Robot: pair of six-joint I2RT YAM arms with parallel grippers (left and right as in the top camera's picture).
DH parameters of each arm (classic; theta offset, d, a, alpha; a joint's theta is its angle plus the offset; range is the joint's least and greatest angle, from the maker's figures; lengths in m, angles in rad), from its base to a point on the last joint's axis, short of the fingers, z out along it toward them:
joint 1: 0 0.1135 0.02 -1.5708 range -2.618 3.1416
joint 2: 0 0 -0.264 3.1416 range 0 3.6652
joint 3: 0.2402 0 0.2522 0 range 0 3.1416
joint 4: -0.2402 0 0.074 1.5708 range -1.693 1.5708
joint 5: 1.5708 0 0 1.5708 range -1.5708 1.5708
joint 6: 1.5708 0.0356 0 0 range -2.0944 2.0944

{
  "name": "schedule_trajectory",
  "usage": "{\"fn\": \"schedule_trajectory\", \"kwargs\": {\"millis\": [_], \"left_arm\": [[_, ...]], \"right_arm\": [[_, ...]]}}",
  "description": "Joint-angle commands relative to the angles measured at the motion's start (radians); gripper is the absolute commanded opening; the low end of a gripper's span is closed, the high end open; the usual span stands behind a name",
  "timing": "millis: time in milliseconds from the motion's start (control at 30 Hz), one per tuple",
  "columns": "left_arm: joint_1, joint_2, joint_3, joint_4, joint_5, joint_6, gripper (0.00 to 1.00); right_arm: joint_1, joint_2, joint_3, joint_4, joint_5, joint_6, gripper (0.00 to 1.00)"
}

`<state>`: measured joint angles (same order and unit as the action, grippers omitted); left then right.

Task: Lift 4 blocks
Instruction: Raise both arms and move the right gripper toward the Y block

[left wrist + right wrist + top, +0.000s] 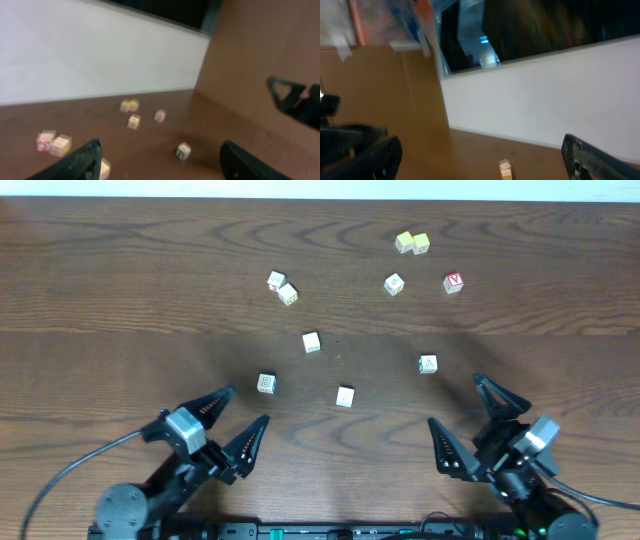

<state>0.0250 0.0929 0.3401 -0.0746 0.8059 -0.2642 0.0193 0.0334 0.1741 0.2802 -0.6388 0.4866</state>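
Four whitish blocks lie loose mid-table: one at the left (265,383), one behind it (311,342), one in the centre (345,396) and one with a green print at the right (427,364). My left gripper (247,406) stands open just below and left of the left block, with nothing between its fingers. In the left wrist view the gripper (161,143) frames the green-print block (183,150) ahead, and another block (104,169) peeks from behind the left finger (85,159). My right gripper (455,400) is open and empty, below and right of the green-print block. The right wrist view shows the open gripper (481,142) with a block (505,169) ahead of it.
Further back lie two yellow cubes (412,243), a red-letter cube (453,282), a pale cube (394,284) and a touching pair at the back left (282,287). The table's far edge meets a white wall (100,55). Cables trail from both grippers.
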Motion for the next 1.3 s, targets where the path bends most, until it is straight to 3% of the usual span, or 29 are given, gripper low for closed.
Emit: {"fn": "schedule_trajectory", "kwargs": {"millis": [0,133,200,333,433,533,733,900,1033,1267], "left_arm": [[0.005,0.127,0.212,-0.154,-0.096,0.095,0.75],[0.005,0.381,0.519,-0.560,-0.264,0.140,0.75],[0.005,0.588,0.720,-0.821,-0.319,0.204,0.76],[0.005,0.738,0.808,-0.955,-0.279,0.151,0.76],[0.001,0.804,0.808,-0.962,-0.220,0.174,0.76],[-0.022,0.860,0.808,-0.997,-0.257,0.174,0.76],[-0.113,1.019,0.808,-1.097,-0.578,0.043,0.76],[-0.144,1.168,0.808,-1.086,-0.777,-0.074,0.76],[-0.144,1.260,0.808,-1.038,-0.807,-0.116,0.76],[-0.141,1.348,0.808,-0.982,-0.807,-0.143,0.76]], "right_arm": [[-0.024,0.073,0.182,-0.151,-0.022,-0.119,0.99],[-0.025,0.246,0.446,-0.510,-0.063,-0.325,0.99],[-0.025,0.433,0.687,-0.863,-0.069,-0.465,0.99],[-0.025,0.581,0.821,-1.000,-0.192,-0.470,0.99],[-0.025,0.642,0.829,-0.998,-0.316,-0.458,0.99],[-0.024,0.693,0.829,-0.988,-0.288,-0.406,0.99],[0.012,0.830,0.866,-1.125,-0.130,-0.333,0.99],[0.174,1.072,1.019,-1.376,0.166,-0.332,0.99],[0.322,1.253,1.110,-1.424,0.366,-0.203,0.99],[0.522,1.489,1.111,-1.274,0.623,0.151,0.99]]}}
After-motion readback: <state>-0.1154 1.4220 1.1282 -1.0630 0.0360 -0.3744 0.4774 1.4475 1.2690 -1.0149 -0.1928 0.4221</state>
